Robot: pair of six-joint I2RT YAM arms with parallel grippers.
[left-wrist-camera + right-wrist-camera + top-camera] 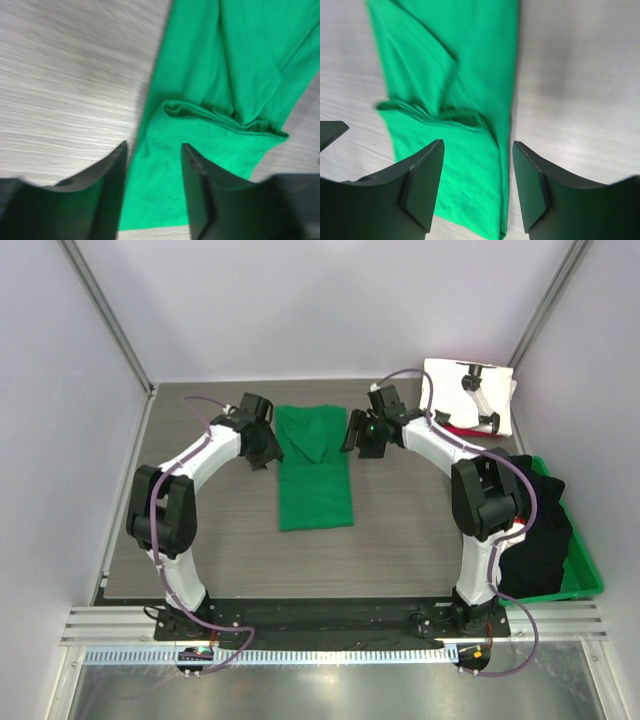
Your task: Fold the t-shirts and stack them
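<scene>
A bright green t-shirt [315,475] lies folded into a long strip in the middle of the table, with its near end doubled back over the middle. My left gripper [268,445] hovers at the shirt's far left edge, open and empty; in the left wrist view the shirt [225,75] lies between and beyond the fingers [112,180]. My right gripper [358,435] hovers at the far right edge, open and empty, above the shirt [455,75]. Black t-shirts [535,530] are piled at the right. A white printed t-shirt [470,395] lies on a red one [462,430] at the far right.
A rigid green bin [585,575] under the black pile sits at the table's right edge. Grey walls and metal posts close in the table on three sides. Bare wood-grain tabletop [230,550] lies to the left of and in front of the green shirt.
</scene>
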